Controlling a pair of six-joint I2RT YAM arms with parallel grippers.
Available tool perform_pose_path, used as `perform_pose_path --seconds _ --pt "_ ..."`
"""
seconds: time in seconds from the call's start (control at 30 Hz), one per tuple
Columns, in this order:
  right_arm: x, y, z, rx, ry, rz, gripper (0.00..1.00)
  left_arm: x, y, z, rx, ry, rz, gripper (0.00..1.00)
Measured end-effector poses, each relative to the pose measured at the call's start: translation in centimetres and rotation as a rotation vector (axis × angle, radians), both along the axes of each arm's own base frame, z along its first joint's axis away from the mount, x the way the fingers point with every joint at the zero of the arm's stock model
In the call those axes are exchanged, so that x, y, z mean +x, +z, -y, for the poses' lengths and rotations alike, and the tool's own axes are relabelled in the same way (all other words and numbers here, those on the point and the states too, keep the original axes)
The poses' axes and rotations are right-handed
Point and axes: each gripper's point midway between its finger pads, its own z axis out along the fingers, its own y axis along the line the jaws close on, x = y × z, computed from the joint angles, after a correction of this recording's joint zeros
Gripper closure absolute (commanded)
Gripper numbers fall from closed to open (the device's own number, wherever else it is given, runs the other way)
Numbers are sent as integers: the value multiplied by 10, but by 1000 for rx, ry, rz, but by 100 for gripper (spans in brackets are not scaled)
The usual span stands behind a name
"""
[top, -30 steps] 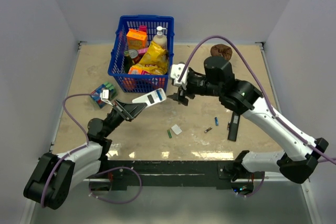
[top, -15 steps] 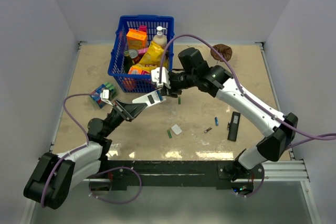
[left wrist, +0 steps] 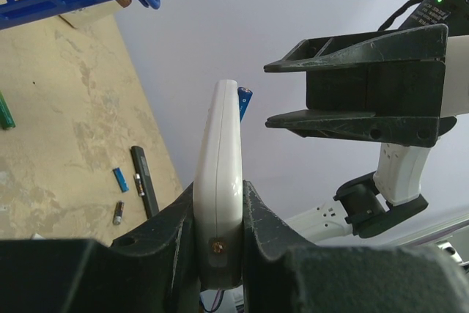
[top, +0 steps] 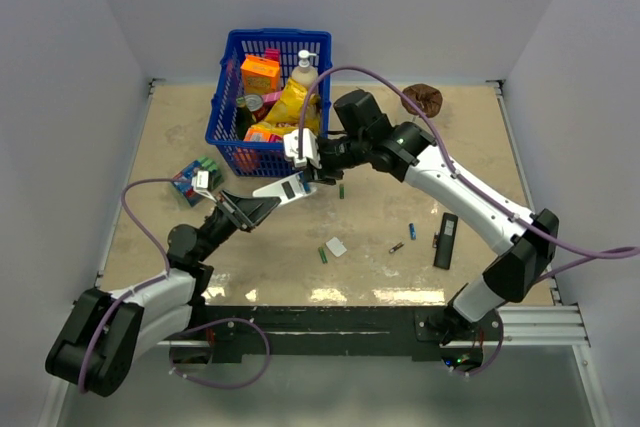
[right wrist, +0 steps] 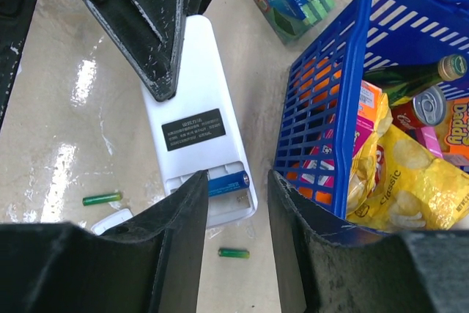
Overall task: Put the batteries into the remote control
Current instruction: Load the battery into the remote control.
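Progress judged partway. Remote control (right wrist: pixel 192 152) raised above table (top: pixel 470 127), one end clamped in narrow left jaws, back open. Blue battery (right wrist: pixel 229 181) lying in one bay, straddled by right jaws, half-wide, one pad apparently clear of it. Second bay seemingly unfilled. Left to do: load another of the loose batteries (top: pixel 323 255), probably refit white cover piece (top: pixel 336 246).
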Motion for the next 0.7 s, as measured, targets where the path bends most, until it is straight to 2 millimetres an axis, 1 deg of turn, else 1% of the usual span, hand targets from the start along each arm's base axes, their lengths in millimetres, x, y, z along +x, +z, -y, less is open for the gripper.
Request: perform_pose_path --seconds 0.33,0.6,0.7 --pt "2 -13 -1 -26 0 -29 67 1 -7 2 11 -13 -22 100" --pt "1 -24 0 -54 3 -60 69 0 -7 2 13 -15 -23 100" --pt "0 -26 1 -60 3 -66 73 0 -8 3 14 -17 -25 100"
